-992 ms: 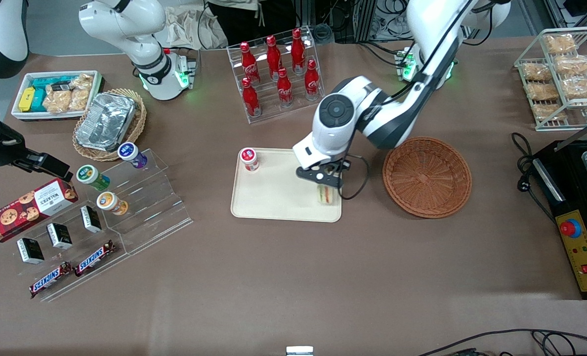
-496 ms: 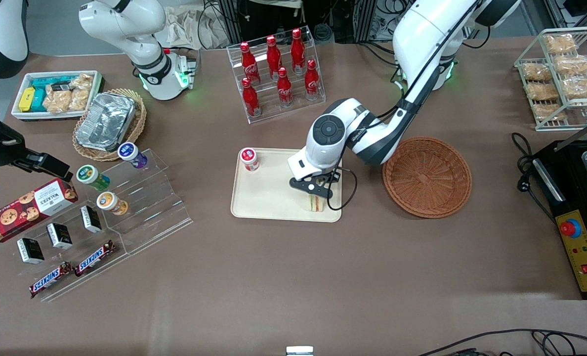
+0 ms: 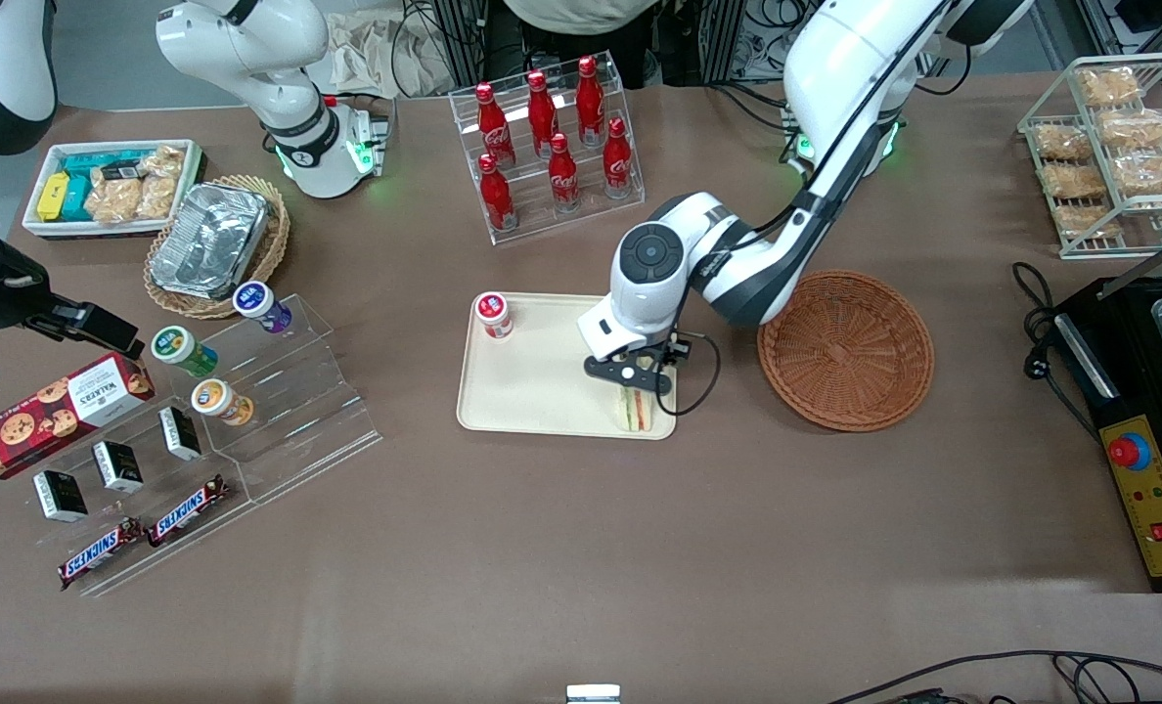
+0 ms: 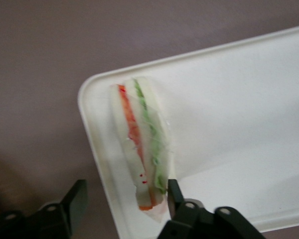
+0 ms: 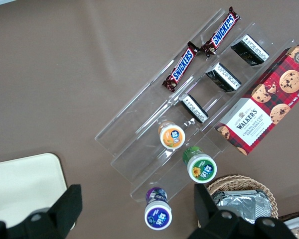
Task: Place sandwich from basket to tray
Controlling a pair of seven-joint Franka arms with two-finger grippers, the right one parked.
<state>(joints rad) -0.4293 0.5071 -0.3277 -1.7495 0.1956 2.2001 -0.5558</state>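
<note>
The sandwich is lying on the tray, in the corner nearest the front camera on the basket's side, close against the rim. The gripper is hovering just above it with its fingers spread wide, one over the tray beside the sandwich and the other out over the table, gripping nothing. The basket is sitting just beside the tray, toward the working arm's end. A small red-capped jar is standing on the tray's corner farthest from the sandwich

Even overhead light, soft shadows, left wrist view slightly blurred
</note>
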